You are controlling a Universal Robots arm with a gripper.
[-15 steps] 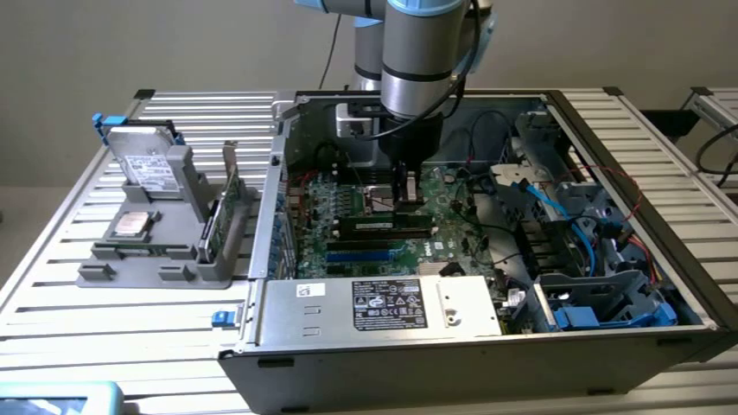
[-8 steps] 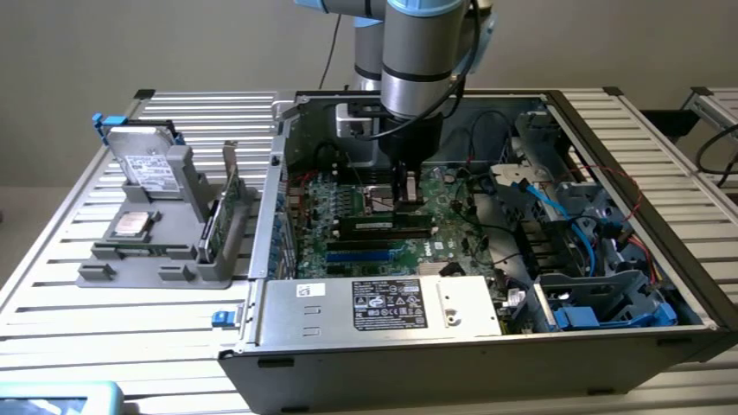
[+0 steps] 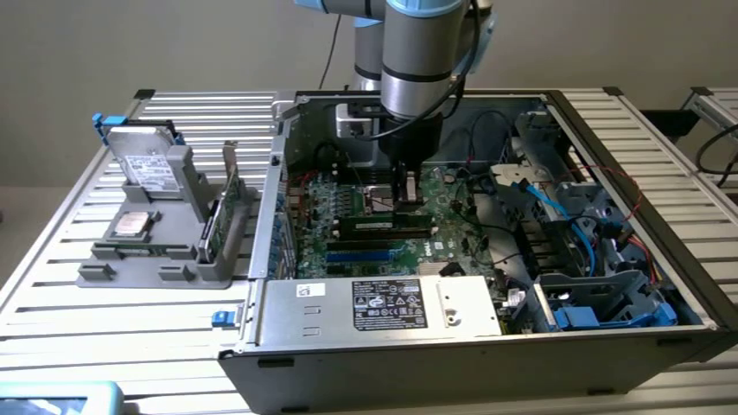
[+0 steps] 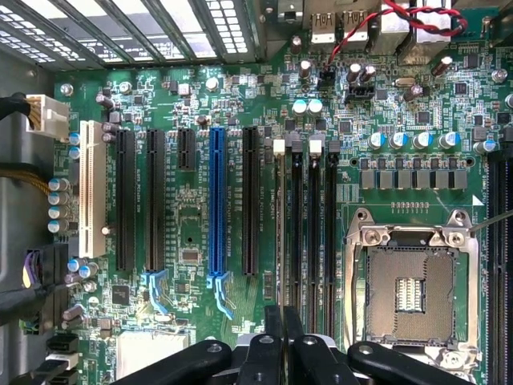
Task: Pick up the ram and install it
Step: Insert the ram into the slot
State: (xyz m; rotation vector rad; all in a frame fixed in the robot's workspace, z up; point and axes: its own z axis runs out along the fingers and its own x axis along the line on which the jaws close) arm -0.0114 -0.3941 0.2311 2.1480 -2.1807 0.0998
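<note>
- Starting at the exterior view's left, we see a ribbed metal table (image 3: 69, 259) carrying a grey plastic rack (image 3: 138, 259). A boxy hard drive (image 3: 148, 169) with a pale label stands in the rack, and a green card (image 3: 213, 225) with a thin metal bracket stands on edge beside it.
- Next comes the open computer case (image 3: 461, 363) of dark sheet metal, with a flat silver box (image 3: 289, 320) bearing a black sticker along its near side.
- Inside lies the green motherboard (image 3: 334, 207), studded with small parts. In the wrist view we make out its long narrow slots: one white (image 4: 86, 188), several black and one blue (image 4: 216, 212).
- The ram (image 3: 386, 226), a thin dark stick with a pale label, appears to stand on edge in a slot near the board's middle.
- The claw (image 3: 403, 206) hangs just above the ram, its black fingers (image 4: 274, 337) drawn together with barely a seam. We cannot tell whether they pinch the ram's top edge.
- Further right, blue and black cables (image 3: 551, 212) loop past a grey drive cage (image 3: 600, 294).
</note>
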